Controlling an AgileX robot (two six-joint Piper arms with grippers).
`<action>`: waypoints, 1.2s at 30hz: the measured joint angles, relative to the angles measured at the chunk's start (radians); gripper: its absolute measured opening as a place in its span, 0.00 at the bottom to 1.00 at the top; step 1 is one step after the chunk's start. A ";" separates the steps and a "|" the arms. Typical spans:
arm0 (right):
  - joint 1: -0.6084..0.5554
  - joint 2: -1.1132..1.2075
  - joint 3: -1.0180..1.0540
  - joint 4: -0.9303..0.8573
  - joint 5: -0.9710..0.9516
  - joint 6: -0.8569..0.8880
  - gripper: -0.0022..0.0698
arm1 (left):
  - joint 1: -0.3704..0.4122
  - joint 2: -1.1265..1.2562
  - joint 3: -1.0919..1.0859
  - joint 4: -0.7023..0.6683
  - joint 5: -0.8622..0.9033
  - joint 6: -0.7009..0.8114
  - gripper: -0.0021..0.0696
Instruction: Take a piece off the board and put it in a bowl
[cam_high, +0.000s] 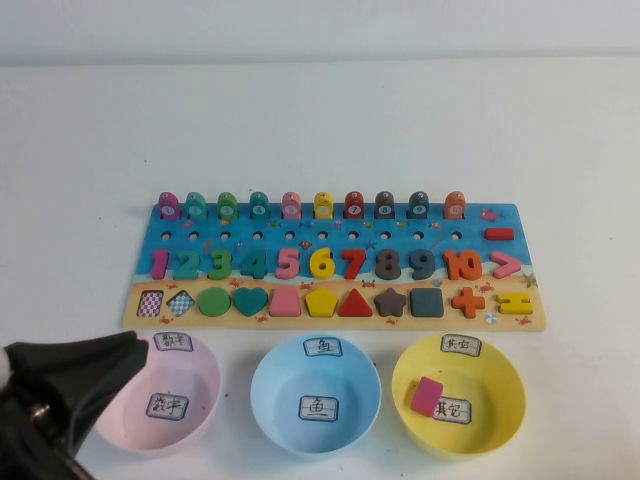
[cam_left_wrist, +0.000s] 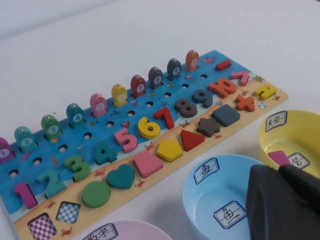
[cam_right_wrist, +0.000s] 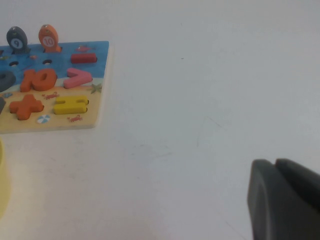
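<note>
White bench (cam_high: 330, 110) all around, and the board (cam_high: 335, 262) lies square across the middle with its numbers and shapes nearly all seated. Look in the yellow bowl (cam_high: 500, 400): the magenta piece (cam_high: 427, 396) is already lying there, leaning against a label, with two empty slots showing at the board's left end. The left claw (cam_high: 120, 350) hangs high over the pink bowl (cam_high: 190, 400), near the front edge; its tips look pressed together, holding nothing. The right claw (cam_right_wrist: 280, 172) sits well off to the side of the board, over bare bench, narrow and empty too. By my read the drop is done, so the good play is a clean retreat: lift straight away, clip no rim, and leave the blue bowl (cam_high: 315, 395) untouched.
</note>
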 joint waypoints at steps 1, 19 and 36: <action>0.000 0.000 0.000 0.000 0.000 0.000 0.01 | 0.000 -0.038 0.018 0.004 0.000 0.000 0.03; 0.000 0.000 0.000 0.000 0.000 0.000 0.01 | 0.278 -0.420 0.493 0.073 -0.520 0.002 0.02; 0.000 0.000 0.000 0.000 0.000 0.000 0.01 | 0.624 -0.595 0.559 0.083 -0.229 -0.038 0.02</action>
